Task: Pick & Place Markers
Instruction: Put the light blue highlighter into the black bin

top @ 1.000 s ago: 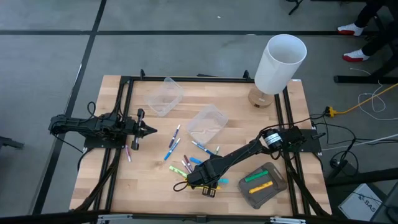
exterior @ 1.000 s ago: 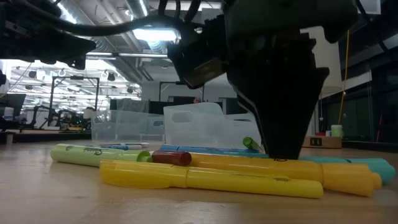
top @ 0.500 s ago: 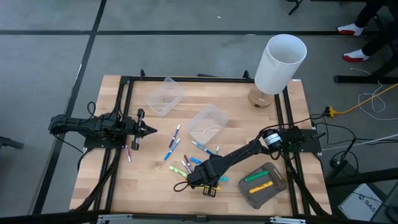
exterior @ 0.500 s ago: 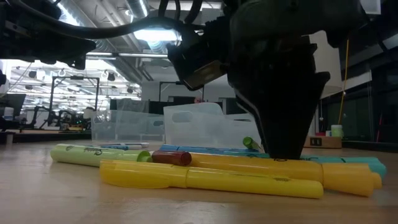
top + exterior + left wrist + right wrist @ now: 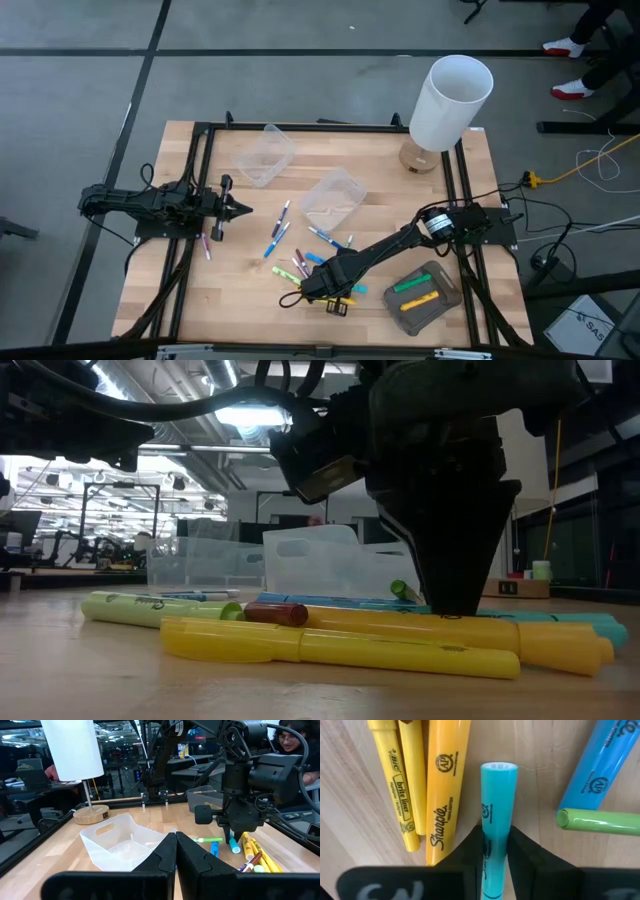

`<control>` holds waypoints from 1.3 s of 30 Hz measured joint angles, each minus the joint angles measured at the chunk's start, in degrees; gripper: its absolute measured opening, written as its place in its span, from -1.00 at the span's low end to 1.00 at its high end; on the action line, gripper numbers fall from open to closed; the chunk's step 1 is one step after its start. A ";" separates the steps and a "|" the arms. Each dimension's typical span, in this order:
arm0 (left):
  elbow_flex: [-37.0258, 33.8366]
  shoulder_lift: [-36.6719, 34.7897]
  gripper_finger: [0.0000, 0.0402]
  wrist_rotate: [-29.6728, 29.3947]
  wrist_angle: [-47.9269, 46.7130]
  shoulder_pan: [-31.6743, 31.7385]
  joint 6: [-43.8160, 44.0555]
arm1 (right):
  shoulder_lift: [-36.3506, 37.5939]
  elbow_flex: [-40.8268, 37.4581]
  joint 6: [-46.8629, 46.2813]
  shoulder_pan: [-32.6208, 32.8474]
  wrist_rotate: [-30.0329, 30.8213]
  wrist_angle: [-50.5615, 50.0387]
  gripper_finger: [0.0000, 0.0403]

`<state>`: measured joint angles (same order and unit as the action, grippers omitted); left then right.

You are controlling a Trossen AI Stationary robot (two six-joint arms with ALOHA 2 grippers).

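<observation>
Though partly hidden, pinched marker (image 5: 496, 830) looks teal.

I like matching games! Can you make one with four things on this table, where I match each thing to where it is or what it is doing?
Things:
1. teal marker
2. left gripper
3. white lamp
4. grey tray

Places or states:
A. stands at the table's far right corner
B. holds a green and a yellow marker
C. pinched between the right gripper's fingers
D. shut, waiting at the table's left side

Pairs: 1-C, 2-D, 3-A, 4-B
</observation>
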<state>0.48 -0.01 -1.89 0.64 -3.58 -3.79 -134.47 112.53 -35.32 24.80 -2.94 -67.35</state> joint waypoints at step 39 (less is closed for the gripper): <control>0.01 0.00 -0.98 0.00 0.00 0.00 0.00 | 0.02 19.60 3.18 -0.34 5.19 -9.16 -0.68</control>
<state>0.49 -0.01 -1.89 0.64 -3.58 -3.79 -134.45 132.13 -32.14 24.46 2.25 -76.51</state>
